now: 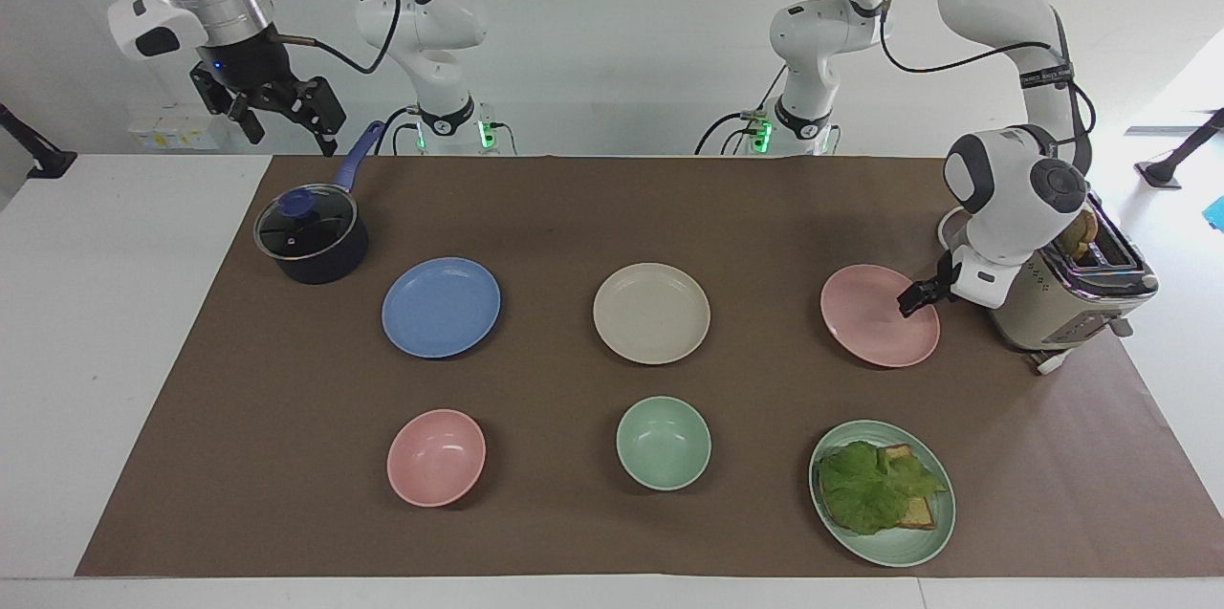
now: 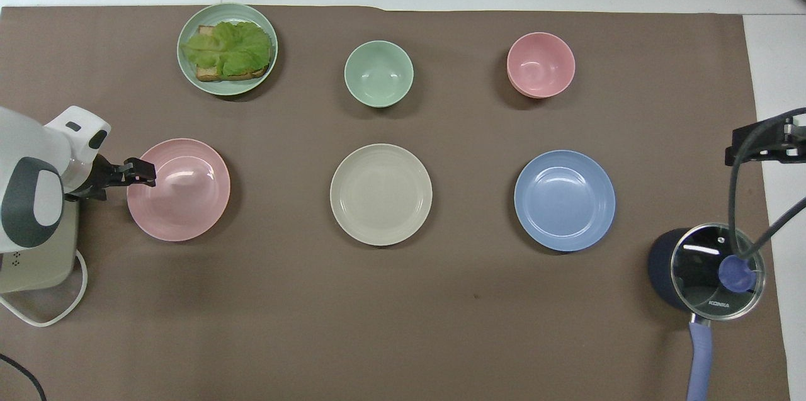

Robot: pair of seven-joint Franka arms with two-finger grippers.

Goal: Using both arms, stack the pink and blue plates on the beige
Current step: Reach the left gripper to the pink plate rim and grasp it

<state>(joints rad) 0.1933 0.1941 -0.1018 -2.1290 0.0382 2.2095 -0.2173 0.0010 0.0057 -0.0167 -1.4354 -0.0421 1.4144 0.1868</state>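
Three plates of equal size lie in a row on the brown mat. The beige plate [image 1: 651, 313] [image 2: 381, 194] is in the middle. Toward the right arm's end lies the blue plate [image 1: 441, 307] [image 2: 565, 200], and toward the left arm's end the pink plate [image 1: 875, 322] [image 2: 186, 199]. My left gripper [image 1: 910, 299] [image 2: 141, 173] is low at the pink plate's rim, on the toaster's side of it. It is open and does not grip the rim yet. My right gripper [image 1: 287, 133] [image 2: 765, 148] waits open and empty, high over the table's edge by the pot.
A toaster [image 1: 1061, 289] holding bread stands right beside the left arm's wrist. A dark pot with a glass lid [image 1: 311, 236] sits under the right gripper. Farther from the robots are a pink bowl [image 1: 436, 457], a green bowl [image 1: 663, 443] and a green plate [image 1: 928, 542] with lettuce on toast.
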